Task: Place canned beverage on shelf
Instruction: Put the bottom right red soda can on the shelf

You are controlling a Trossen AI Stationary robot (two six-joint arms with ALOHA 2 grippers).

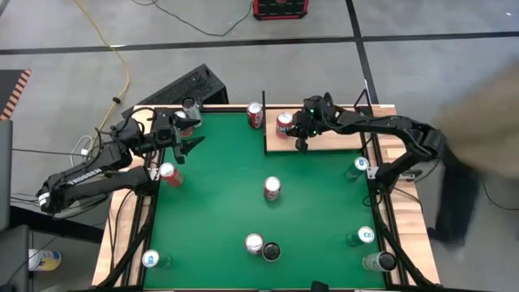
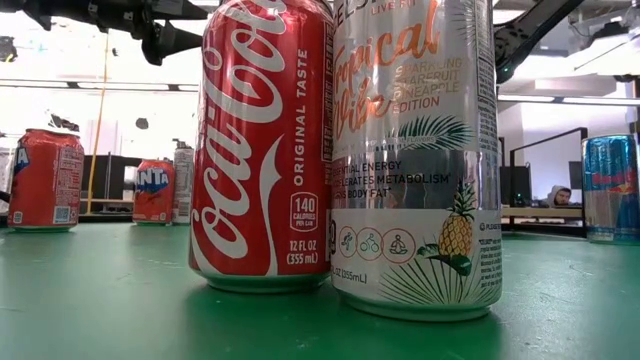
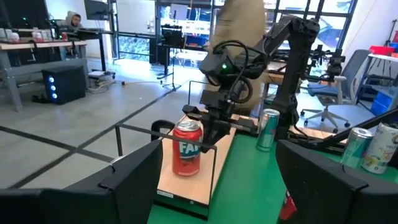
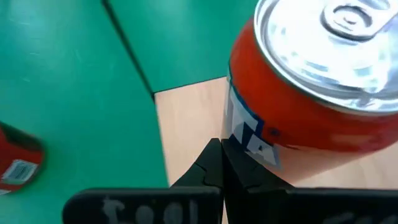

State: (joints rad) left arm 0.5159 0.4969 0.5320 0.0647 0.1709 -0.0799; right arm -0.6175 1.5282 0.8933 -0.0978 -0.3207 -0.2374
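- Fanta can point(image 1: 284, 124) stands upright on the shelf point(image 1: 324, 139), near the board's corner beside the green worktop point(image 1: 227, 195); in the left wrist view the same orange can point(image 3: 186, 148) sits on the pale board between thin black posts.
- Right tool point(image 1: 301, 144) hovers over the shelf just beside the Fanta can; in its own wrist view its fingers point(image 4: 214, 167) meet at the tips, pressed together and holding nothing, with the can point(image 4: 311, 93) close in front of them.
- Left tool point(image 1: 191, 144) hangs over the far left corner of the worktop, fingers spread wide, empty.
- Coca-Cola can point(image 2: 262, 145) and a Celsius can point(image 2: 415, 155) stand touching, side by side near the worktop's front edge.
- Another red can point(image 1: 255, 114) stands on the green just beside the shelf's black post, and a blue-topped can point(image 1: 361, 165) stands at the right edge.
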